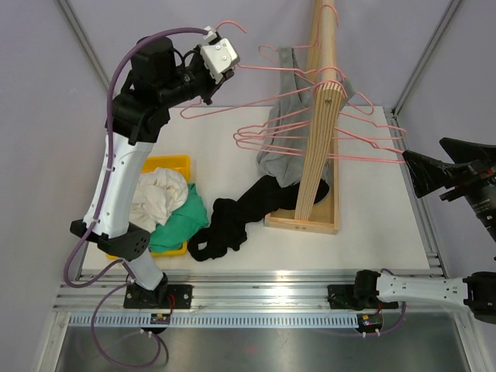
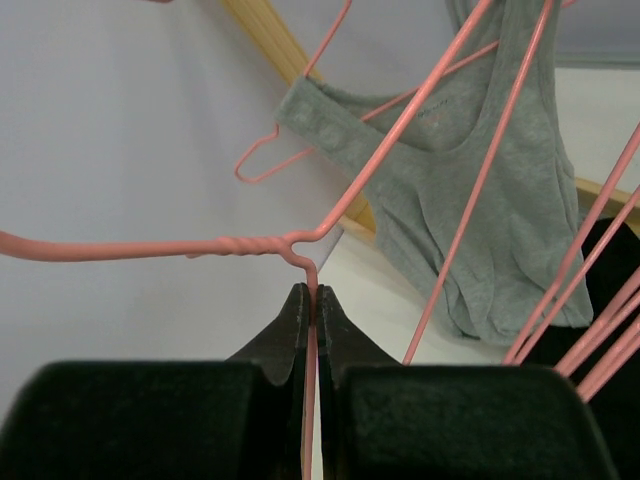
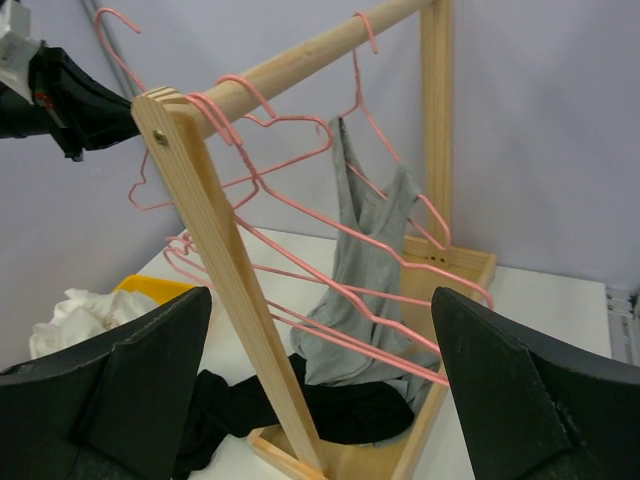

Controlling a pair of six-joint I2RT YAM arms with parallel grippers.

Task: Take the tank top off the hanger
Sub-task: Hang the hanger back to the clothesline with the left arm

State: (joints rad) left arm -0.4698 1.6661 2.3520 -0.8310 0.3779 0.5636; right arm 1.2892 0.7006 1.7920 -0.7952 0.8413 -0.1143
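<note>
Tank top (image 3: 365,270), grey, hangs on a pink hanger (image 3: 372,35) on the rack (image 3: 215,270).
One yellow bin (image 1: 177,163) on the table (image 1: 372,232) holds two things, a white cloth (image 1: 159,194) and a green cloth (image 1: 182,221). One black garment (image 1: 232,221) trails from the rack's base onto the table. Left claw (image 2: 312,305) is pinched tight on one bare hanger (image 2: 250,245), its hook clear of the rod. Right claw (image 3: 315,310) stands wide, holding nothing. More hangers crowd the rod, too tangled to count.
</note>
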